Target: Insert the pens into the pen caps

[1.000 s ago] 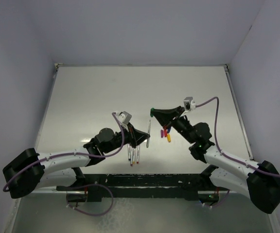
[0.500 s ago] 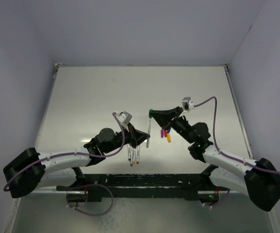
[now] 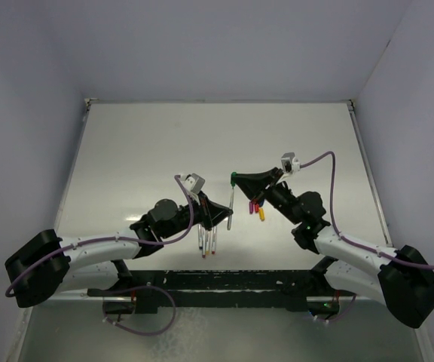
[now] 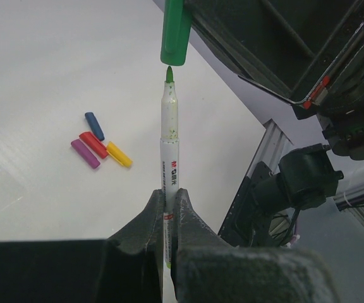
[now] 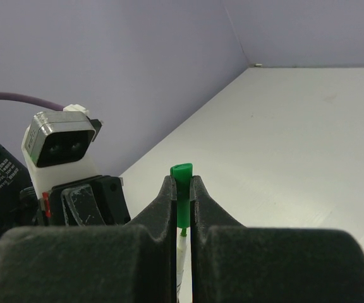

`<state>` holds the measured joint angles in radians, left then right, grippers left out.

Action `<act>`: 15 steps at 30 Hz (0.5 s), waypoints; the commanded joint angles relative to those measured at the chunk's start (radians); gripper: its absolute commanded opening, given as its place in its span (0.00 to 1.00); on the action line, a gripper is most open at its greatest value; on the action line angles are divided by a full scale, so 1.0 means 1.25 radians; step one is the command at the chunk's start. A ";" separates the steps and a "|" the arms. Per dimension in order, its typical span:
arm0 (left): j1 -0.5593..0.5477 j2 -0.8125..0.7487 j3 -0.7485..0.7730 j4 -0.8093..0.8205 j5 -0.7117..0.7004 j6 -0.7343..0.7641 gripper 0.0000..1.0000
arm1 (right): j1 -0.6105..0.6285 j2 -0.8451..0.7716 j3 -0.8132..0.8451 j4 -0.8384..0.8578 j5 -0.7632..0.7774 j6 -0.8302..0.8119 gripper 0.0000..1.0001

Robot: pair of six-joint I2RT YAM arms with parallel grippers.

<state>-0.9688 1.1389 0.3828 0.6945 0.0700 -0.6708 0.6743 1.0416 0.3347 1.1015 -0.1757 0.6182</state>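
the left gripper (image 4: pixel 168 196) is clamped shut on the green-tipped pen (image 4: pixel 170 126), held upright with its tip right at the mouth of the green cap (image 4: pixel 175 31), which is pinched in the right gripper (image 5: pixel 181 184) just above. tip and mouth should be lined up dead straight, then pushed together slowly. both arms are stretched inward, wrists raised off the table (image 3: pixel 142 151). four loose caps (image 4: pixel 93 144) are seen beyond the pen, spare pens (image 3: pixel 208 243) under the left gripper.

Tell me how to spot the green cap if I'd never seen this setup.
Look above the middle of the table. There the right gripper pinches a stubby cap just beyond the tip of the pen held in the left gripper. It is the only green one and the only one off the table; the other four caps lie together on it.
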 commanded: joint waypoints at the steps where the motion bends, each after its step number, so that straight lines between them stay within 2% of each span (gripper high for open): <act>1: -0.005 -0.002 0.009 0.063 -0.006 -0.004 0.00 | 0.005 -0.001 -0.004 0.050 -0.007 -0.001 0.00; 15: -0.005 -0.004 0.007 0.072 -0.008 -0.005 0.00 | 0.006 0.007 -0.008 0.055 -0.012 -0.002 0.00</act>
<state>-0.9703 1.1450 0.3828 0.7181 0.0700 -0.6708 0.6743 1.0492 0.3309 1.1053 -0.1761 0.6182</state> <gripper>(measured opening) 0.034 0.035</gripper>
